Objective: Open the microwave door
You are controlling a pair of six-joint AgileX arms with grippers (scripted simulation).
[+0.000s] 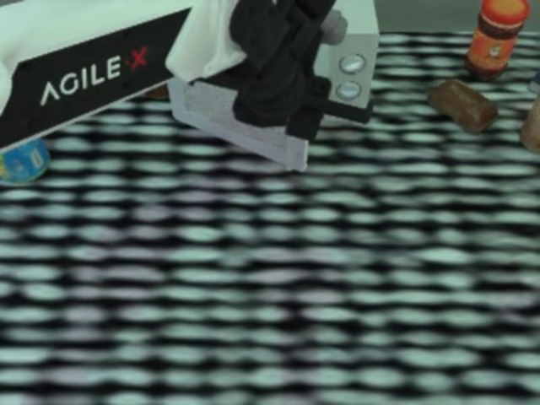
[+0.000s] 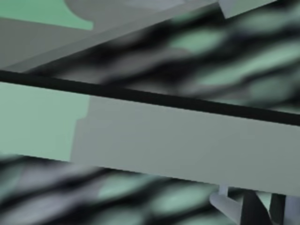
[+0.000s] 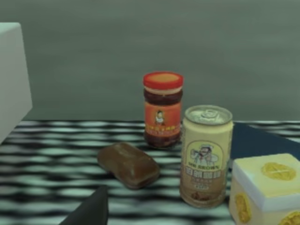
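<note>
The white microwave (image 1: 361, 29) stands at the back middle of the table, with two round knobs (image 1: 351, 64) on its front. The microwave door (image 1: 221, 118), a white panel with a grey speckled window, is swung partly out from the body towards the left front. My left gripper (image 1: 305, 125) reaches in from the upper left and sits at the door's free edge, shut on it. In the left wrist view the door's grey edge (image 2: 187, 140) fills the middle, with dark fingers (image 2: 251, 211) at the corner. The right arm is parked outside the top view; a dark part of my right gripper (image 3: 91, 211) shows.
To the right of the microwave stand a red-lidded jar (image 1: 496, 34), a brown loaf-shaped block (image 1: 461, 105) and a beige drink can (image 3: 206, 154). A white box with yellow slices (image 3: 265, 187) is next to the can. A blue tin (image 1: 24, 160) lies at the left edge.
</note>
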